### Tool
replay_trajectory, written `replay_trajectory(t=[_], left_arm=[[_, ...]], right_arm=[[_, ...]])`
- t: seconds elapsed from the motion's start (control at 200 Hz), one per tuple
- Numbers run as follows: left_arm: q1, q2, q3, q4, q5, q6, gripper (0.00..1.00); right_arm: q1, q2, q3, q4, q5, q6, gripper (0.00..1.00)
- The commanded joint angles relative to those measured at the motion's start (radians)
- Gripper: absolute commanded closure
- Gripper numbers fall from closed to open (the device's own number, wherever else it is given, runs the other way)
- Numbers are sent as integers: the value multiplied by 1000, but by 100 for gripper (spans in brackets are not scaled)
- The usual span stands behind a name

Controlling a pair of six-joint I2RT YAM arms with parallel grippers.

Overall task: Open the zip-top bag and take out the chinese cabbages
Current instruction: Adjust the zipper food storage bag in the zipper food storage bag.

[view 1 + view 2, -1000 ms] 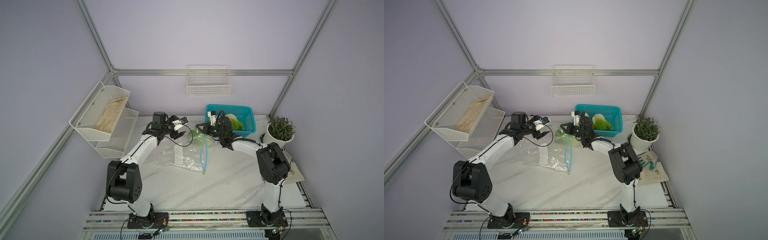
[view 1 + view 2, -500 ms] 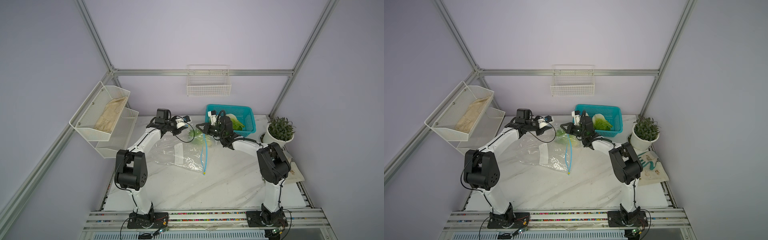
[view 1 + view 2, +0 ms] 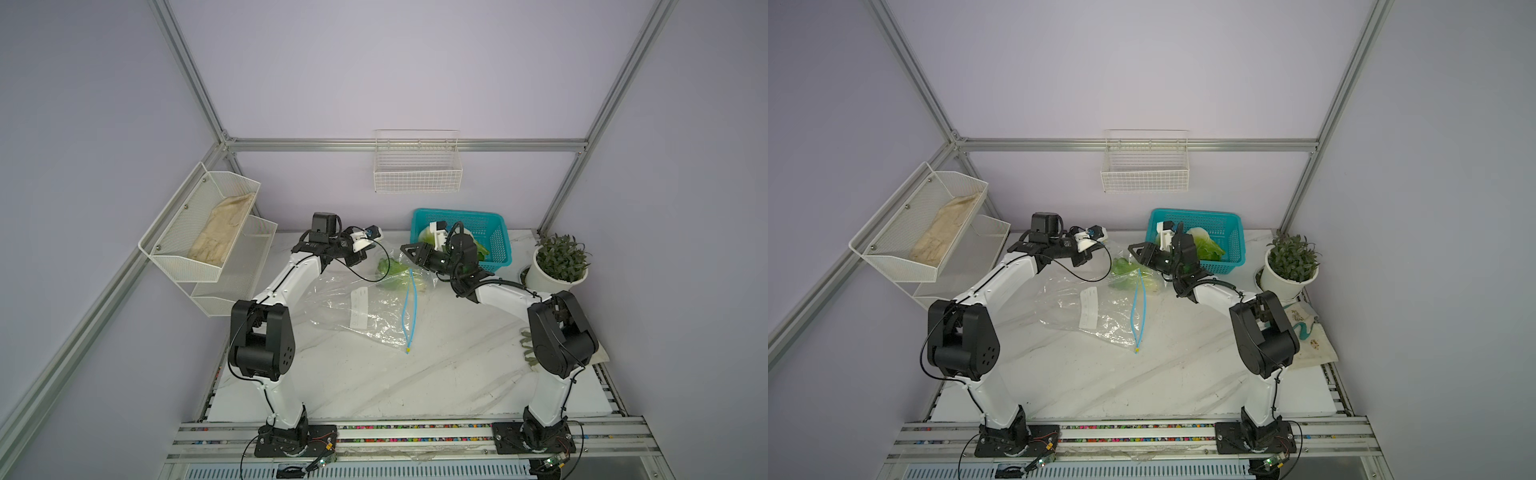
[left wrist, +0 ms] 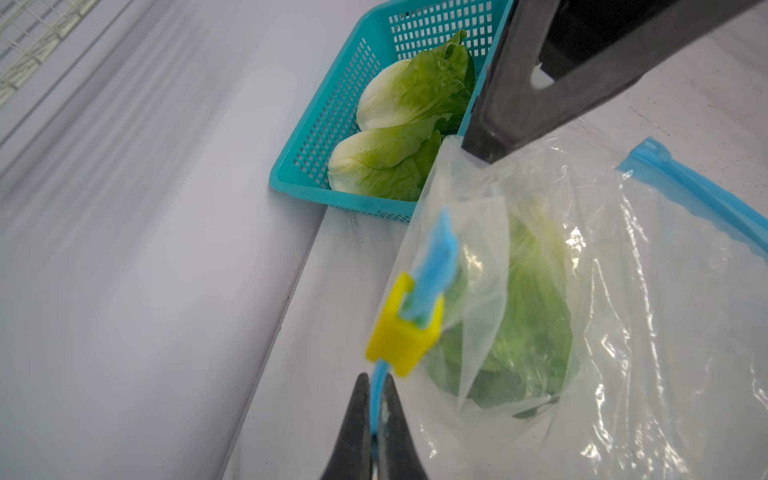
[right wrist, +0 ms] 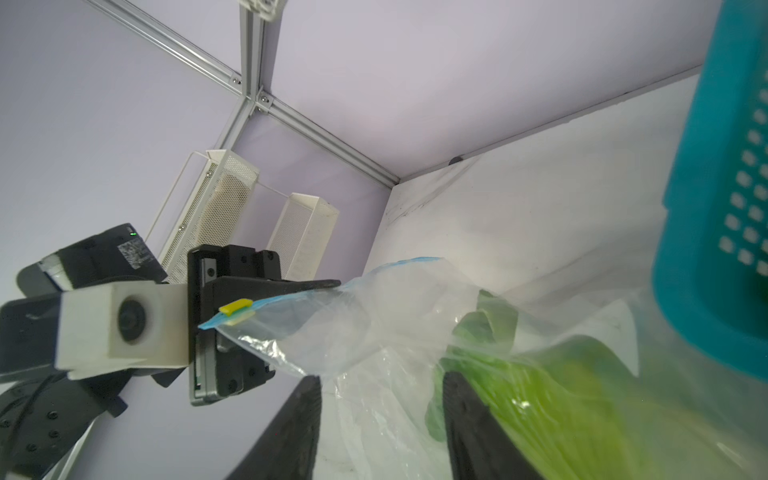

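- Left gripper [image 4: 376, 399] clenched on the bag's blue zip strip [image 4: 432, 266], just beside the yellow slider [image 4: 401, 332];
- Bag [image 3: 361, 307] lies crumpled mid-table; its zip line runs front to back, and the parted mouth faces the right arm;
- One cabbage [image 3: 395, 272] sits inside at the bag's far end, between the grippers and nearer the right one; it is rounded, so its long axis is unclear;
- Right gripper [image 5: 382, 399] released, jaws apart against the film beside that cabbage;
- Basket [image 3: 498, 249] behind it holds two cabbages [image 4: 399, 124] side by side.
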Motion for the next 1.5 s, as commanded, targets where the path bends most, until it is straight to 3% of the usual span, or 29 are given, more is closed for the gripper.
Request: replay_trajectory(t=[0.0, 0.295, 0.59, 0.785, 0.99, 1.135, 1.3, 1.495], left_arm=[[3, -30, 84, 44, 1, -41, 100], [-15, -33, 249, 43, -28, -101, 100], [-78, -28, 431, -33, -118, -74, 100], [-152, -116, 445, -156, -225, -2, 100], [-263, -226, 404, -258, -381, -11, 100], [-346, -300, 348, -309, -463, -77, 100], [-408, -365, 256, -357, -473, -219, 100], [-431, -385, 189, -424, -487, -407, 100]], right_arm=[[-32, -125, -62, -3, 98, -20, 42], [-39, -380, -208, -185, 145, -247, 41], [-38, -539, -332, -206, 61, -293, 41], [-37, -611, -344, -242, 15, -362, 39], [-37, -683, -359, -310, 49, -384, 39], [-38, -721, -364, -334, 58, -391, 39], [-37, -765, -352, -334, 56, -419, 39], [-38, -772, -317, -360, 15, -474, 38]])
